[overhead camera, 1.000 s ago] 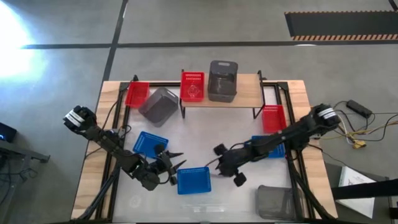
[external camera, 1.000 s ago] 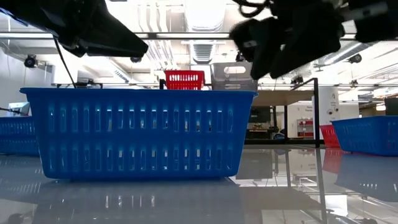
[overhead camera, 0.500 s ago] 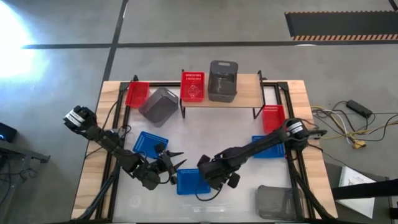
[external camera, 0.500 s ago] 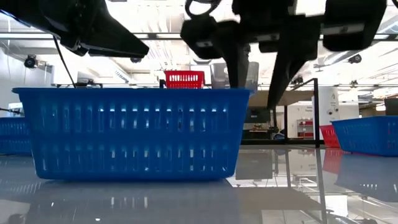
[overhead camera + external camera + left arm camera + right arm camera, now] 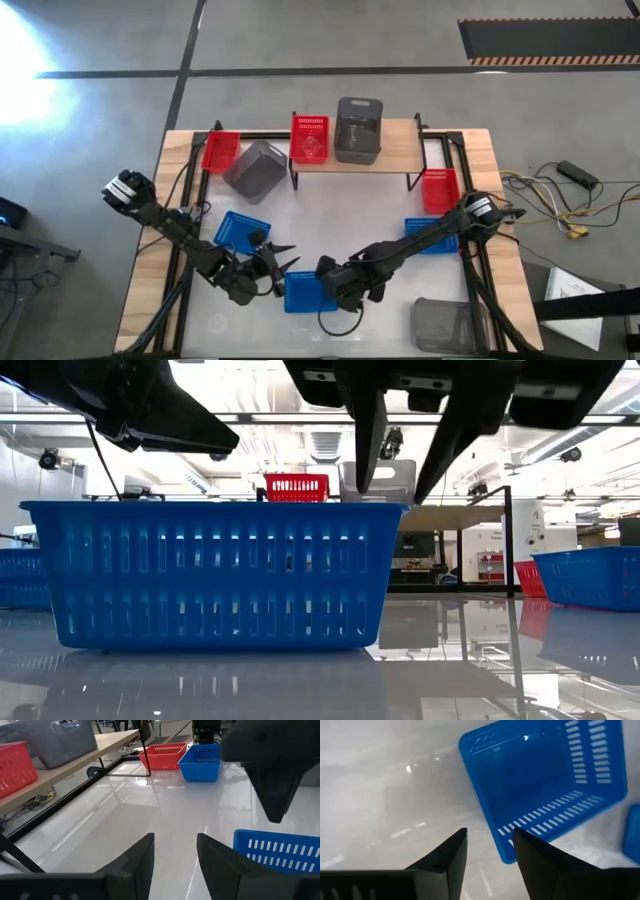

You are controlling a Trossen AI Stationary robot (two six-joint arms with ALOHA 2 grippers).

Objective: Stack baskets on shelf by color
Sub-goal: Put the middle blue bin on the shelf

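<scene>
Right end effector [image 5: 333, 290] hangs over the right end of the blue basket [image 5: 310, 291] near the bench's [image 5: 340, 215] front edge, its two dark fingers [image 5: 371, 430] spread apart with nothing between them; in the low view they point down just above the basket's rim without touching it. That basket is an upright rectangular tub with slotted mesh walls, standing empty on the white top.

Left end effector [image 5: 283, 263] waits just beside the same basket's rear left corner, fingers parted and empty, pointing toward the middle of the bench.

Behind the left arm, a second blue basket [image 5: 241, 231] lies toward the left edge. A third blue basket [image 5: 432, 236] sits by the right edge under the right arm, with a red basket [image 5: 439, 190] just behind it.

On the shelf [image 5: 395, 158] along the rear edge stand a red basket [image 5: 310, 138] and beside it a dark grey basket [image 5: 358, 130]. Left of the shelf, near the rear left corner, sit another red basket [image 5: 220, 150] and a tilted dark grey basket [image 5: 256, 170]. One more dark grey basket [image 5: 443, 324] rests at the front right corner.
</scene>
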